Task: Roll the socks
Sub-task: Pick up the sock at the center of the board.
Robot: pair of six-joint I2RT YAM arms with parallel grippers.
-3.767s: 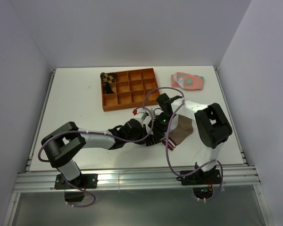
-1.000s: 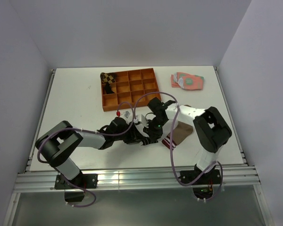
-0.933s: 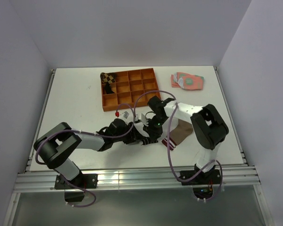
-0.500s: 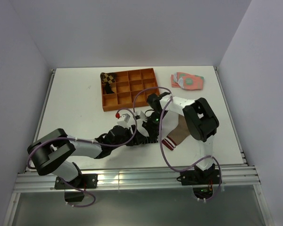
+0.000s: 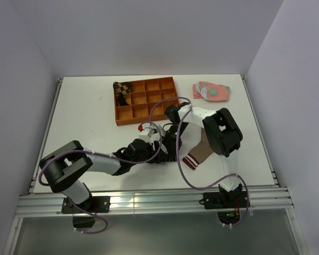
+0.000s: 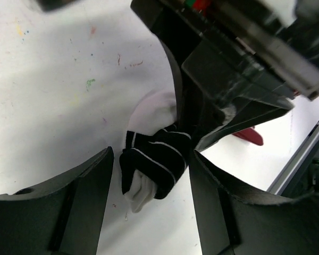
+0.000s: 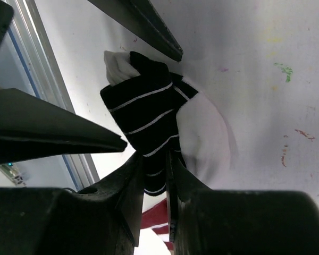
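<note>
Pinching the black sock (image 7: 143,111) by one end, the right gripper (image 7: 155,159) is closed on its striped fabric, and the sock sits bunched on the white surface (image 5: 85,117) near the middle with a white part showing. The left gripper (image 6: 151,156) stands open, one finger on either side of the bundle without clamping it. Just to the right, the tan-brown sock (image 5: 202,149) lies flat under the right arm, its striped cuff toward the near edge.
</note>
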